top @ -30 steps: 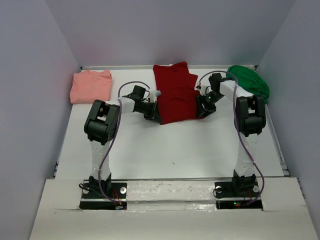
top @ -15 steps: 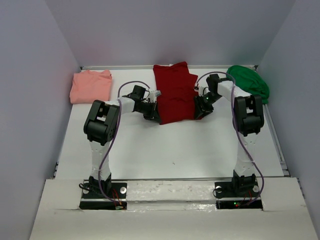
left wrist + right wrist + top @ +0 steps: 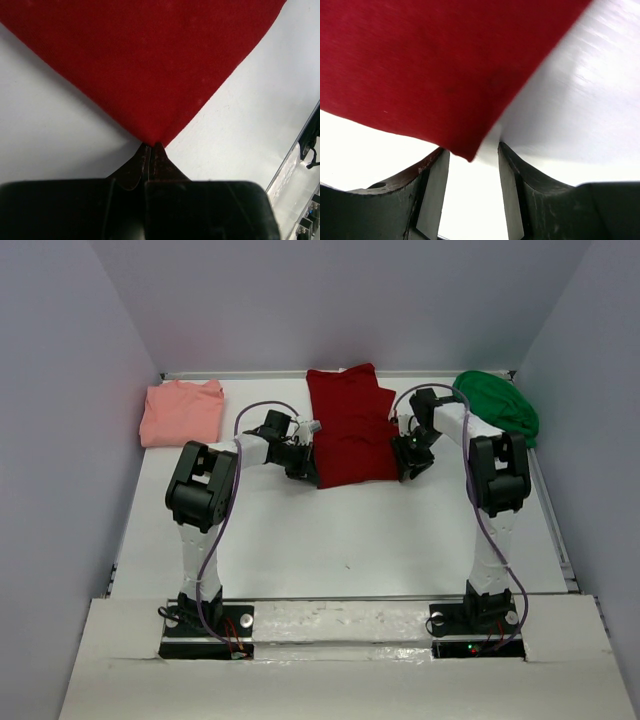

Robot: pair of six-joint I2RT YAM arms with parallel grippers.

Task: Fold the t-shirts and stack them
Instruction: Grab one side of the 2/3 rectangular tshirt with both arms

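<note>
**Red shirt (image 3: 350,435) pinched at one corner, loose at the other**

We saw the red shirt lying flat on the table (image 3: 350,540), stretching away beyond both sets of fingertips. The left gripper (image 3: 151,150) had its fingers pressed tight together on one near corner. The right gripper (image 3: 470,156) stood partly open, the other corner's tip between its fingers, unclamped. The pink shirt (image 3: 182,412) lay well left of the left fingers. The green shirt (image 3: 500,405) lay near, beyond the right ones.
</note>
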